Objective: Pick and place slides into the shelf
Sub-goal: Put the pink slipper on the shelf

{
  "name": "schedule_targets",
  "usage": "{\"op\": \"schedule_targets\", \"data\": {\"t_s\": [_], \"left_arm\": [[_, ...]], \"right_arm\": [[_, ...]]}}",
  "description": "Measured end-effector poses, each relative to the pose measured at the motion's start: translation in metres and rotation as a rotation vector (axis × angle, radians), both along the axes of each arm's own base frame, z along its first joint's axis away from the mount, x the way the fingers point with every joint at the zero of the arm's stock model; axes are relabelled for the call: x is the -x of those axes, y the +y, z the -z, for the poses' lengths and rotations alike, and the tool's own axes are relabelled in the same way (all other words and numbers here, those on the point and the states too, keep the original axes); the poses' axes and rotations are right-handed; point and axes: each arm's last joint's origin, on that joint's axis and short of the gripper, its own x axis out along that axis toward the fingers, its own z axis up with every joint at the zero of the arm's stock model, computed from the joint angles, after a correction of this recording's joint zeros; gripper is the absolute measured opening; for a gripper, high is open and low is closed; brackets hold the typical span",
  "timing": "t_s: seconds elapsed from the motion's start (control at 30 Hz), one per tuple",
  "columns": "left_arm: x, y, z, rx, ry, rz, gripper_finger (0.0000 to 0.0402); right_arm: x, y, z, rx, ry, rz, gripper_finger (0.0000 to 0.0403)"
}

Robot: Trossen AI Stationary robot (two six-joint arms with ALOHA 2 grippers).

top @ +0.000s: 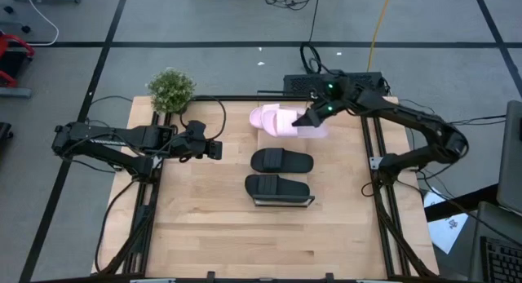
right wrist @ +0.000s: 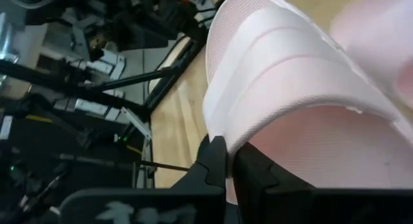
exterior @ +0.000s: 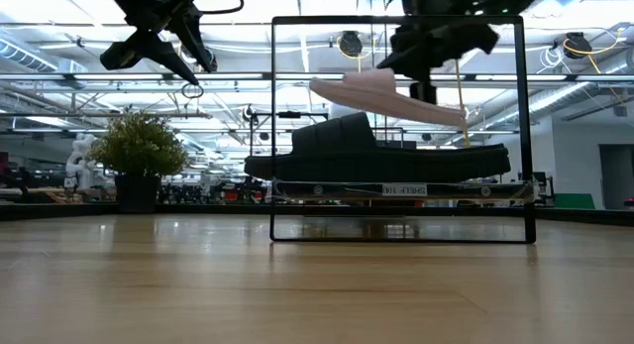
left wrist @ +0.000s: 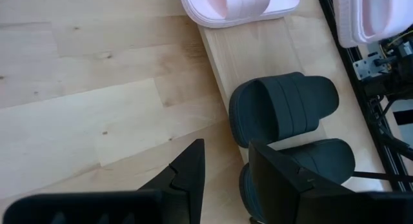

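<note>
Right gripper [right wrist: 226, 179] pinches a pink slide [right wrist: 290, 88]; low view shows it airborne.

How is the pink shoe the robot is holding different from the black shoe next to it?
The held pink slide is pale and tilted in the air, pinched by the right gripper. The nearest black slide is dark, lies flat on the shelf, and nothing grips it. Both are open-toe slides with a wide strap.

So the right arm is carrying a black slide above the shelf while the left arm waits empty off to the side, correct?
Not quite: the slide in the right gripper is pale pink, not black. The right wrist view shows its jaws shut on the pink slide. Both black slides already lie on the shelf. The left gripper does wait empty to the side.
</note>
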Motion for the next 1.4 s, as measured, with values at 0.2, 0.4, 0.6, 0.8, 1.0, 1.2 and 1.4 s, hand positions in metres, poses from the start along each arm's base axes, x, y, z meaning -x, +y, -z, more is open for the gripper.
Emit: {"op": "schedule_targets", "data": {"t_s": [0.2,0.4,0.6,0.8,1.0,1.2,1.4], "left_arm": [[0.0,0.0,0.0,0.002,-0.003,-0.002,0.0115],[0.0,0.0,0.0,0.004,-0.004,-0.005,0.0115],[0.0,0.0,0.0,0.002,-0.005,-0.003,0.0115],[0.0,0.0,0.0,-0.004,-0.005,-0.009,0.0115],[0.0,0.0,0.0,-0.006,-0.006,-0.01,0.0115],[0.0,0.0,0.0,-0.007,-0.006,-0.01,0.0115],[0.0,0.0,0.0,-0.009,-0.005,-0.009,0.0115]], "right_arm": [[-0.031,-0.019,-0.004,0.016,-0.046,-0.101,0.0],[-0.049,-0.026,0.005,0.034,-0.035,-0.148,0.0],[-0.056,-0.018,0.021,0.074,0.081,-0.136,0.0],[-0.061,-0.009,0.023,0.151,0.122,-0.128,0.0],[-0.065,-0.004,0.026,0.187,0.16,-0.105,0.0],[-0.068,0.002,0.027,0.206,0.19,-0.098,0.0],[-0.072,0.011,0.028,0.224,0.217,-0.09,0.0]]}}
